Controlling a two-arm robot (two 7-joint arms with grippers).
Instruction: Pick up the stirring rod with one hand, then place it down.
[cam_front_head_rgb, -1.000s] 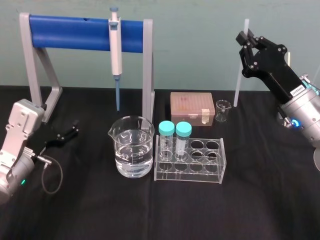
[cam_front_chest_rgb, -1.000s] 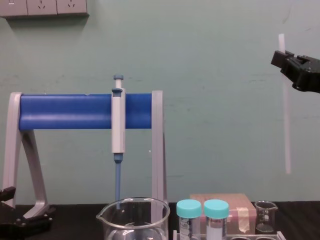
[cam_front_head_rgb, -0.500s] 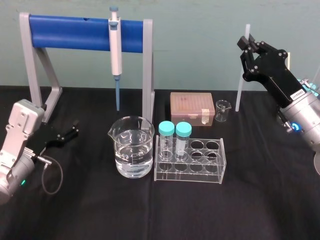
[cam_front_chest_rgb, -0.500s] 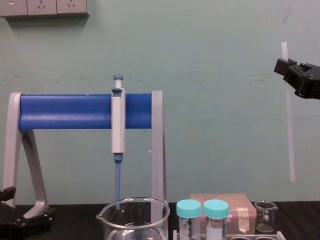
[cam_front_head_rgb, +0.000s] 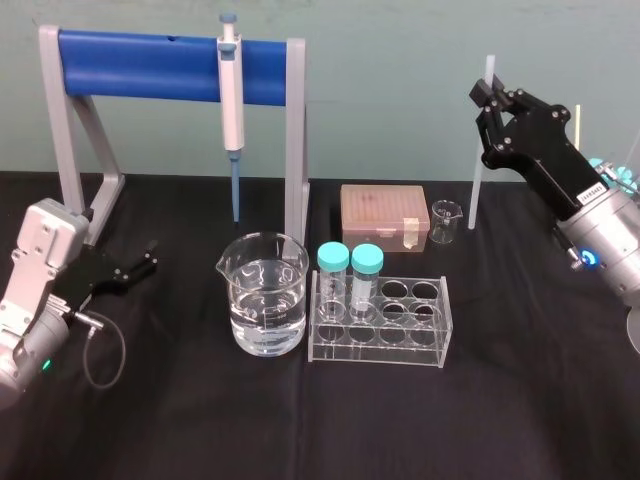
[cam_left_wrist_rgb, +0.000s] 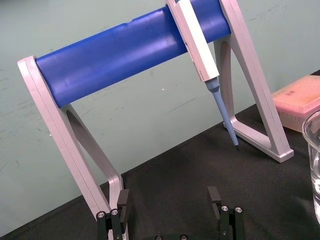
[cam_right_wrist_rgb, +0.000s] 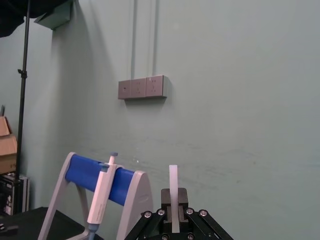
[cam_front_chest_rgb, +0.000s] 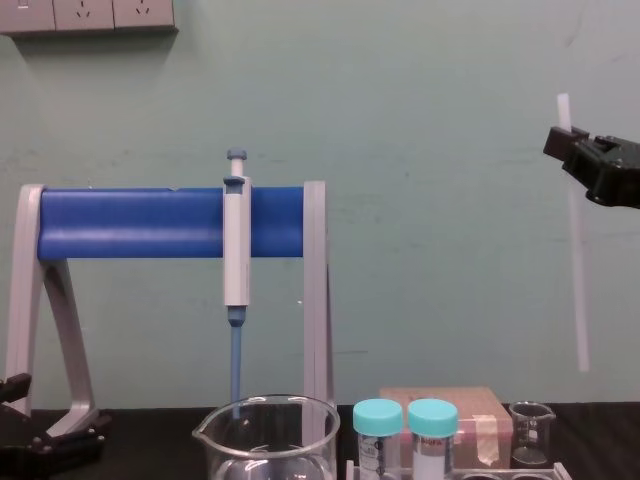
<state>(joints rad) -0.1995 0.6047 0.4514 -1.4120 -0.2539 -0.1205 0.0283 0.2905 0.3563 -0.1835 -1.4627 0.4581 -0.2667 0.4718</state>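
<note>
The stirring rod is a thin translucent-white stick hanging nearly upright in the air at the back right. My right gripper is shut on it near its top end. In the chest view the stirring rod ends well above the small beaker, slightly to its right, with the right gripper high at the right edge. The right wrist view shows the rod pinched between the black jaws of the right gripper. My left gripper rests open and empty low on the left by the stand's foot.
A grey stand with a blue bar holds a white-and-blue pipette at the back left. A large beaker of water, a clear tube rack with two teal-capped tubes, and a pink box occupy the middle.
My right gripper has come down a little with the stirring rod, so the rod's lower end hangs closer to the table. The left arm has stayed where it was.
</note>
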